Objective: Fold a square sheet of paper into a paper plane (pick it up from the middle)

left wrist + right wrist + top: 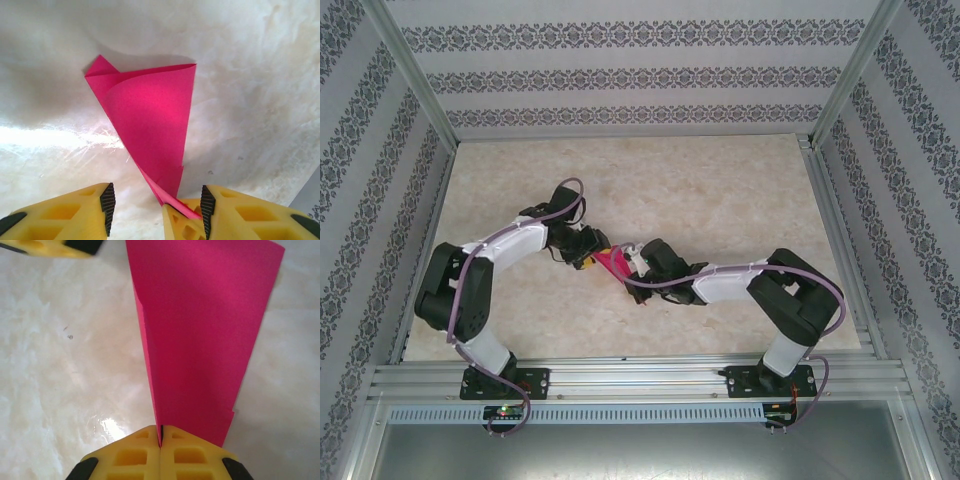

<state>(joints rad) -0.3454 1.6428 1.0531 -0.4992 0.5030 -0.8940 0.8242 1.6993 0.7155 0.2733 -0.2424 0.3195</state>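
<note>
The square sheet of paper (613,263) is magenta-pink and folded into a pointed wedge, at mid-table between the two arms. My right gripper (161,437) is shut on its narrow end, along the crease, and the wedge (200,330) fans out away from the fingers. In the left wrist view the paper (150,115) widens away from me, with one layer curling loosely. My left gripper (157,210) stands open around that narrow end, its pads apart from the paper. The right gripper's yellow tip (186,220) sits between my left fingers (75,212), pinching the paper.
The table (720,190) is pale marble-patterned, walled by patterned panels on three sides. An aluminium rail (640,385) runs along the near edge at the arm bases. A yellow finger of the left gripper (50,246) shows at the top left of the right wrist view.
</note>
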